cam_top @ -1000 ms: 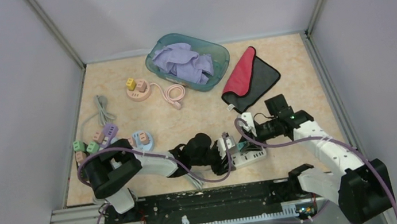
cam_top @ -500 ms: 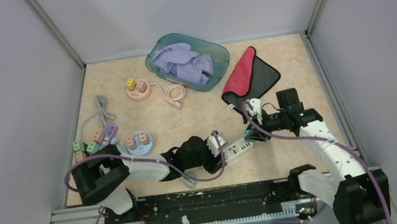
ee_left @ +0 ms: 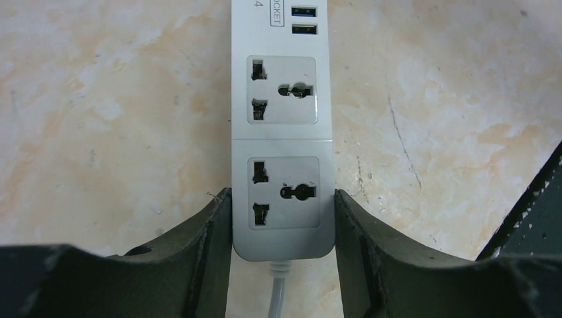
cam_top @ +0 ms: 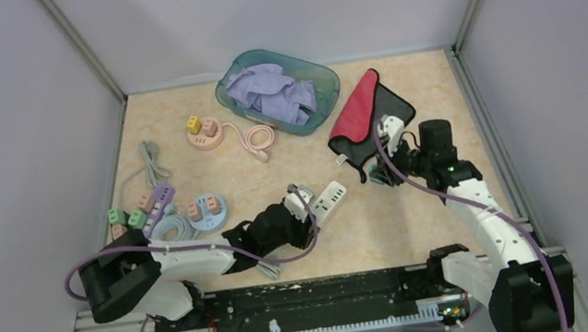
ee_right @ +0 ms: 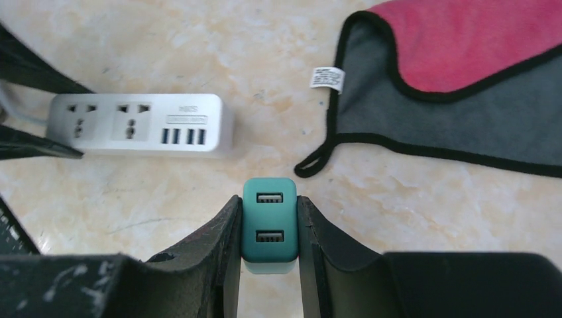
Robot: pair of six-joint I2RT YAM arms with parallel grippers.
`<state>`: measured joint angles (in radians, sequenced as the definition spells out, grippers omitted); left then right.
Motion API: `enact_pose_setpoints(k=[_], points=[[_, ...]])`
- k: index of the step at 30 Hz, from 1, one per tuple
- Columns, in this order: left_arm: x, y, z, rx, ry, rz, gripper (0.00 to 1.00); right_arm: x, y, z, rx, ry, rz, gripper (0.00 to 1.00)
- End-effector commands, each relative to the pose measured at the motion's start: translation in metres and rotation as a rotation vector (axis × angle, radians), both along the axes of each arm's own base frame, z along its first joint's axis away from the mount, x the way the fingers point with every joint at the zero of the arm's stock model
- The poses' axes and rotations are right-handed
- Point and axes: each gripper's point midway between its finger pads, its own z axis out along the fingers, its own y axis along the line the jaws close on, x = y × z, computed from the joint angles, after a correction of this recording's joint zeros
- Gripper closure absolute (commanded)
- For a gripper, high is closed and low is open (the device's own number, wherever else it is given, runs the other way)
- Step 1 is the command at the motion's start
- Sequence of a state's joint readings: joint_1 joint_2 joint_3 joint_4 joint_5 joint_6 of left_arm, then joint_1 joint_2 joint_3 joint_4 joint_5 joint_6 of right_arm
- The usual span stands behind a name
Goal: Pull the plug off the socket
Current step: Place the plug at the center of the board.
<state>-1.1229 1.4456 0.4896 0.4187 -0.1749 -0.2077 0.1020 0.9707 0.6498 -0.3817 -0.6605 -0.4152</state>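
The socket is a white power strip [cam_top: 328,199] lying on the table, and both of its outlets [ee_left: 281,132] are bare. My left gripper [ee_left: 282,193] is shut on the strip's cable end, one finger on each long side. The plug, a teal two-port USB adapter [ee_right: 269,228], is free of the strip. My right gripper [ee_right: 268,202] is shut on it and holds it above the table. That gripper [cam_top: 379,174] hovers to the right of the strip [ee_right: 139,124], near the corner of the cloth.
A red and dark grey cloth [cam_top: 370,117] lies just behind the right gripper. A teal bin with purple cloth [cam_top: 278,89] stands at the back. A pink round socket [cam_top: 205,132], a blue round socket [cam_top: 209,209] and a purple strip with plugs [cam_top: 150,205] sit at the left.
The right gripper has carried the teal plug up and to the right, away from the strip. The left arm has drawn the strip leftward and turned it.
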Motion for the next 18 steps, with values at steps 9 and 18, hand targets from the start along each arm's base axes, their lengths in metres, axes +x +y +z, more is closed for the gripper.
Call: enact_pose_setpoints(k=[9,18], points=[[0.028,0.04,0.041,-0.172,-0.026,0.327,0.94,0.058,-0.055,0.027,0.014,-0.11,-0.509,1.0],[0.035,0.058,0.045,-0.225,0.018,0.408,0.89,0.07,-0.08,0.011,0.092,-0.014,-0.733,0.92]])
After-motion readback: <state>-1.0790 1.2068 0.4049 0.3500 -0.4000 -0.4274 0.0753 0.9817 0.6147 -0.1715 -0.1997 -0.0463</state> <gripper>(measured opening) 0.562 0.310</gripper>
